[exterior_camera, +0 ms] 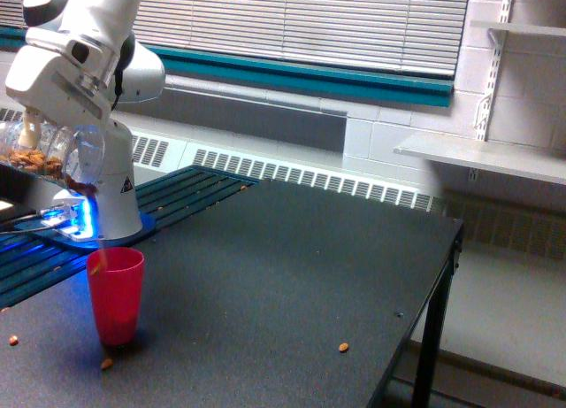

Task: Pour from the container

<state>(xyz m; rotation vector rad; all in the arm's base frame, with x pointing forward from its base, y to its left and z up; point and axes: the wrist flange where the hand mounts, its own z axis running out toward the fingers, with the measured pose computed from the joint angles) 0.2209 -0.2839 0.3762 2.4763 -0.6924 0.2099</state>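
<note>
The container [53, 153], a clear ribbed plastic cup with brown nuts inside, lies tipped on its side at the exterior view's left, mouth toward the right and slightly down. My gripper [32, 129] is shut on the container's body; its fingers are mostly hidden behind the cup and the white wrist. Brown nuts gather at the container's lip, and a thin blurred streak falls from it toward the red cup [115, 295], which stands upright on the black table [292, 275] directly below.
The arm's white base [110, 209] with a blue light stands behind the red cup. Stray nuts [341, 346] lie on the table, near the red cup and toward the front right. The table's right edge [447, 249] drops off to the floor.
</note>
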